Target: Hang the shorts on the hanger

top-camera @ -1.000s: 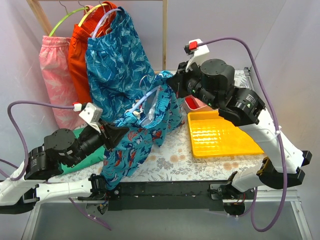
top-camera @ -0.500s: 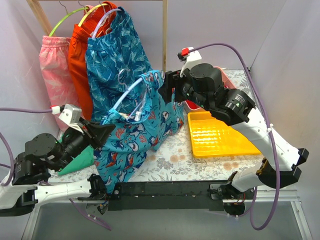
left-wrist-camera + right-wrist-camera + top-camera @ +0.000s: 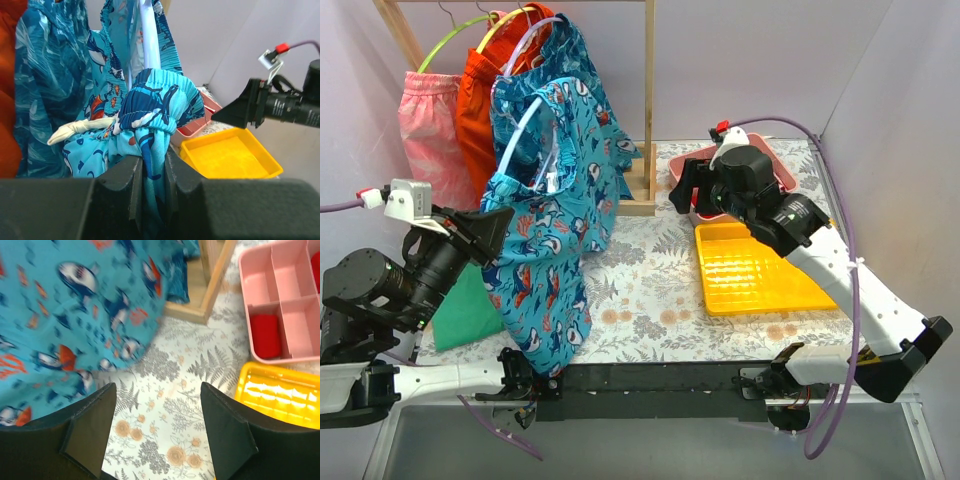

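Observation:
The bright blue shark-print shorts (image 3: 548, 240) hang in the air in front of the clothes rack, draped over the pale blue-white hanger (image 3: 520, 128), whose arc shows inside the waistband. My left gripper (image 3: 502, 222) is shut on a bunched fold of the shorts (image 3: 155, 107) from the left, with cloth pinched between its jaws (image 3: 152, 170). The hanger's bar (image 3: 149, 35) rises behind the bunch, and a white drawstring (image 3: 75, 131) dangles to the left. My right gripper (image 3: 686, 192) stands open and empty above the tablecloth (image 3: 157, 415), to the right of the shorts (image 3: 75, 315).
On the rack hang teal leaf-pattern shorts (image 3: 582, 75), orange shorts (image 3: 478, 100) and pink shorts (image 3: 425, 135). The wooden post (image 3: 648, 100) stands behind. A yellow tray (image 3: 760, 270) and a pink compartment tray (image 3: 782, 165) lie at the right. A green cloth (image 3: 465, 312) lies at the left.
The right gripper opened, let go of the shorts and drew back to the right. The left arm carried shorts and hanger up and left toward the rack.

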Robot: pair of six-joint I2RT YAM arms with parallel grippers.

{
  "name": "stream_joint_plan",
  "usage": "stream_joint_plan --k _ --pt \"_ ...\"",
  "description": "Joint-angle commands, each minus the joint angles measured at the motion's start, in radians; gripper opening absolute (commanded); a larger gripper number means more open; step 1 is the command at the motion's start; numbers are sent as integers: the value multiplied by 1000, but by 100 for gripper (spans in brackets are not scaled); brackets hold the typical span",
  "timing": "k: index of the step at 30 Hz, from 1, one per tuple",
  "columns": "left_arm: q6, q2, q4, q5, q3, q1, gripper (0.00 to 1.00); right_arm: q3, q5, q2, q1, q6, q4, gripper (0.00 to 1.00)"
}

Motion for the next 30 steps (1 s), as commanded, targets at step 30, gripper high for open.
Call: stream_joint_plan --k 30 --pt "80 451 463 536 18 564 0 -186 -183 -120 -31 67 109 70"
